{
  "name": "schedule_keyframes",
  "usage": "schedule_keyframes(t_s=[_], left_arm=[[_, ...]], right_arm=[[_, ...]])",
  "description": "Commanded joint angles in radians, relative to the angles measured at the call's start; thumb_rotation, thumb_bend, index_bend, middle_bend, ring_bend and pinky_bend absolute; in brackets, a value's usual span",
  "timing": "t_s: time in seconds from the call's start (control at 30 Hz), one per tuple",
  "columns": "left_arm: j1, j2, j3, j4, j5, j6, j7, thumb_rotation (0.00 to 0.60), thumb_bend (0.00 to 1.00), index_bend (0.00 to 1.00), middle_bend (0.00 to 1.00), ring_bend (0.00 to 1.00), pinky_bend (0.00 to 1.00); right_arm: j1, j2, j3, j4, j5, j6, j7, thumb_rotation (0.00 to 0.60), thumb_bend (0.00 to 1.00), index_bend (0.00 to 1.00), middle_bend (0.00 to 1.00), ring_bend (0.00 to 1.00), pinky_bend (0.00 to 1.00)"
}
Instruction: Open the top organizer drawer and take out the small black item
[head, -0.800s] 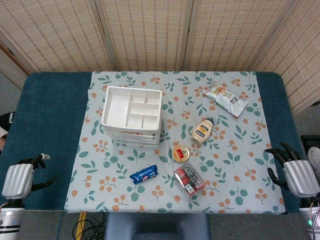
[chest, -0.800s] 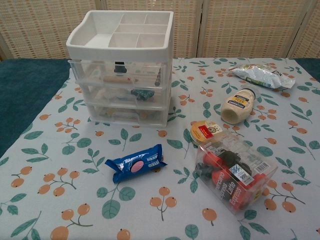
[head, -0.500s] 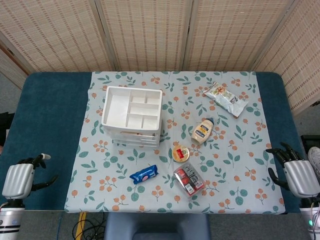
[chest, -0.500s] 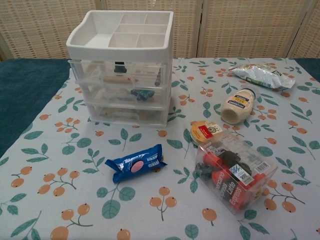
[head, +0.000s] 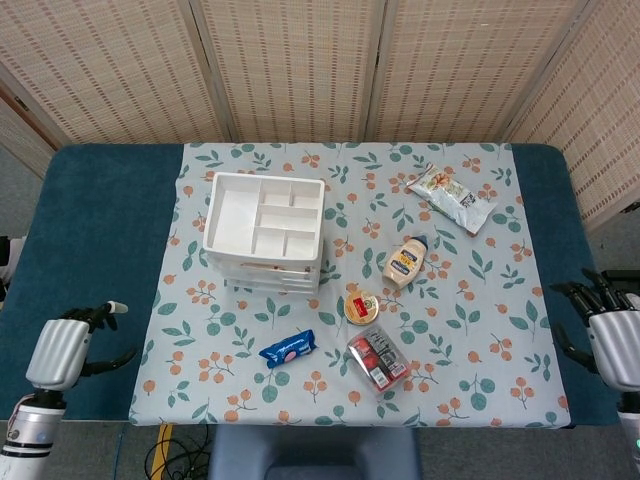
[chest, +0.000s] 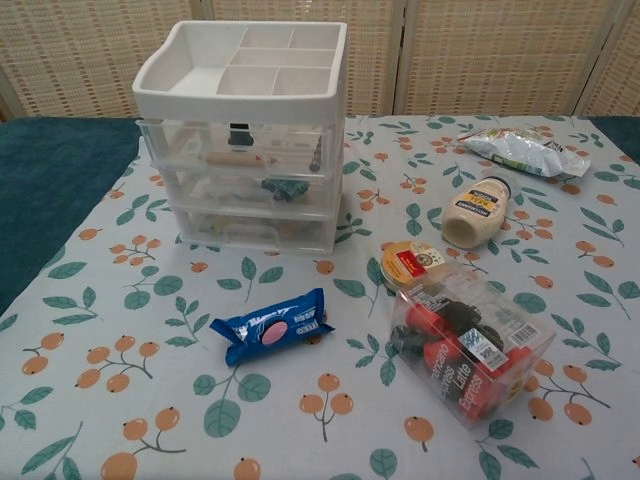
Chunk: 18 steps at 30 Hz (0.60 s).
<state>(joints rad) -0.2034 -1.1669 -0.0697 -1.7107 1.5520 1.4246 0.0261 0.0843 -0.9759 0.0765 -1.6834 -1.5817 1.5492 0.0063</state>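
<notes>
Left hand: the robot's left hand (head: 68, 345) hung off the near left corner over the dark teal table (head: 100, 240), fingers apart, holding nothing; it showed only in the head view.
Right hand: the robot's right hand (head: 608, 332) sat off the near right edge, fingers spread and empty, well apart from every item.
Why so placed: both hands looked parked clear of the leaf-and-berry patterned cloth (head: 480, 330), probably to leave the goods unobstructed before a reach.
Nearest to left hand: the blue foil cookie packet (chest: 271, 326) lay flat on the cloth, in front of the organiser and well apart from the hand.
Nearest to right hand: the crinkled silver snack bag lay at the far right; the clear plastic pack of red and dark coffee capsules lay on its side near the front edge, with the small round yellow-lidded tub (chest: 412, 263) just behind it, seemingly touching.
Organiser: the white plastic drawer unit with a divided top tray (chest: 245, 130) stood upright at the left of the cloth, drawers closed, tray compartments bare, likely the destination for loose goods.
Others: the squat cream mayonnaise bottle (chest: 475, 214) lay on its side.
</notes>
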Motion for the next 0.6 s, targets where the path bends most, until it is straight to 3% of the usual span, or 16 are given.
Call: schedule_keyframes(t_s=[0.03,0.13,0.2,0.27,0.47,0.6], left_arm=[[-0.051,-0.011,0.005,0.008,0.038,-0.062,-0.066,0.600,0.15,0.34,0.54,0.62,0.60],[-0.091,-0.038,0.003,0.027,0.055,-0.104,-0.102,0.600,0.15,0.34,0.60,0.62,0.75],[-0.115,-0.058,0.005,0.041,0.071,-0.126,-0.134,0.600,0.20,0.33,0.70,0.70,0.90],[-0.146,-0.076,0.012,0.046,0.079,-0.170,-0.186,0.600,0.27,0.33,0.79,0.79,0.96],[-0.231,-0.146,0.010,0.058,0.040,-0.302,-0.306,0.600,0.46,0.30,0.96,0.95,1.00],[-0.272,-0.184,0.003,0.050,-0.015,-0.381,-0.368,0.600,0.49,0.20,1.00,1.00,1.00]], right_arm=[[0.002,0.004,0.003,-0.006,-0.001,0.002,-0.002,0.600,0.43,0.23,0.30,0.15,0.24],[0.001,0.013,0.006,-0.017,-0.005,0.009,-0.003,0.600,0.43,0.23,0.30,0.15,0.24],[-0.002,0.019,0.009,-0.022,-0.007,0.018,-0.005,0.600,0.43,0.23,0.30,0.15,0.24],[-0.004,0.024,0.011,-0.027,-0.007,0.025,-0.006,0.600,0.43,0.23,0.30,0.15,0.24],[-0.007,0.029,0.009,-0.032,-0.008,0.025,-0.008,0.600,0.43,0.23,0.30,0.15,0.24],[-0.012,0.033,0.010,-0.035,-0.003,0.030,-0.013,0.600,0.43,0.23,0.30,0.15,0.24]])
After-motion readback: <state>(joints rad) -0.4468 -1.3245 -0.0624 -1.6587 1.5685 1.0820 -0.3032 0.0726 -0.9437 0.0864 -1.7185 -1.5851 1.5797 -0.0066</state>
